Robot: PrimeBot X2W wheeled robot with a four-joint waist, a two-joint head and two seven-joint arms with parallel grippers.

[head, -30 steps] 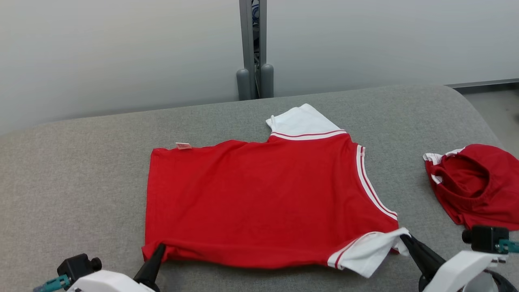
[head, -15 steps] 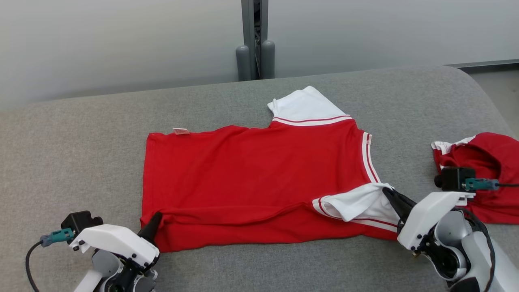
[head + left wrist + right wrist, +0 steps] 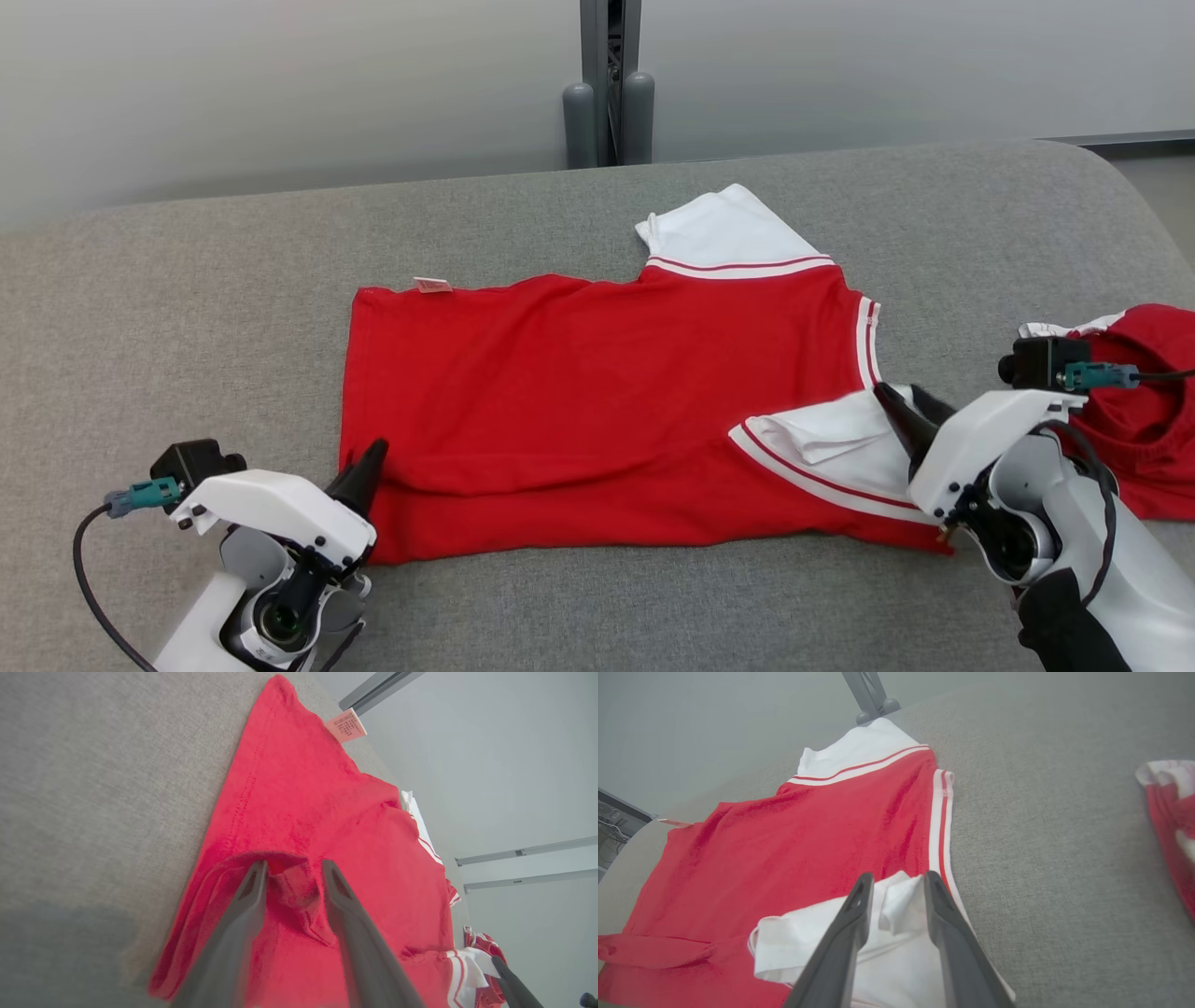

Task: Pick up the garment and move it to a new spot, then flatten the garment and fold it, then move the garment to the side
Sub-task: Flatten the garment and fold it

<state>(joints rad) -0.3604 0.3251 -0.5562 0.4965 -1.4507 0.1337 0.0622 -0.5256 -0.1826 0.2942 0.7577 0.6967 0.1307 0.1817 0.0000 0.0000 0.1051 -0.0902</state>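
The garment (image 3: 597, 373) is a red shirt with white, red-striped sleeves, lying flat on the grey padded table (image 3: 187, 308), its near edge folded over onto itself. My left gripper (image 3: 372, 457) rests at the folded lower-left corner. In the left wrist view its fingers (image 3: 293, 865) stand apart with a loose bump of red cloth (image 3: 289, 891) between them. My right gripper (image 3: 901, 397) is at the folded-in white sleeve (image 3: 822, 439). Its fingers (image 3: 896, 877) are also parted, with a fold of the white sleeve (image 3: 901, 900) lying between them.
A second red and white garment (image 3: 1139, 411) lies crumpled at the table's right edge, close behind my right wrist. A grey post (image 3: 611, 84) stands behind the table at the far side against pale wall panels.
Both grippers carried the shirt's near edge and sleeve away from me, folding them over the body. Their jaws went from shut to parted. The head camera also shifted.
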